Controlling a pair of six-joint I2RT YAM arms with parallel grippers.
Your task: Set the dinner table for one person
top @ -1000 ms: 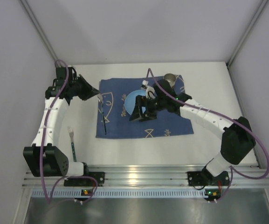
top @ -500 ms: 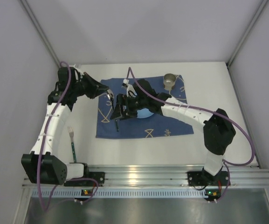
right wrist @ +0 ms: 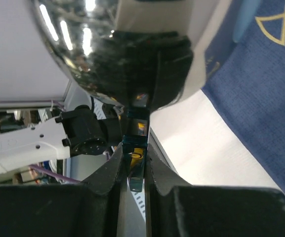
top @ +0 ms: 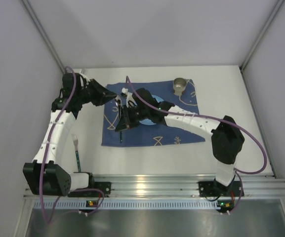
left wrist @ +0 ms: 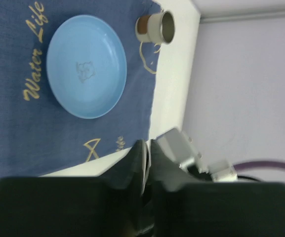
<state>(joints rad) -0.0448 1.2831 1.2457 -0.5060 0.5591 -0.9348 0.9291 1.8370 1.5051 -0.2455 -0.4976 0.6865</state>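
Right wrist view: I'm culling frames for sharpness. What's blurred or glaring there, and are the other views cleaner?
Right wrist: the spoon bowl fills the top, out of focus, streaked with bright glare. Left wrist: the jaws are a dark blur; plate slightly soft. Top external: even light, glare on the rail.

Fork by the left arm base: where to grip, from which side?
Take the fork by mid-handle, from straight above, squeezing across its width. It lies flat on the table, tines pointing away. The handle is straight and narrow, and its near end is crowded by the arm base.
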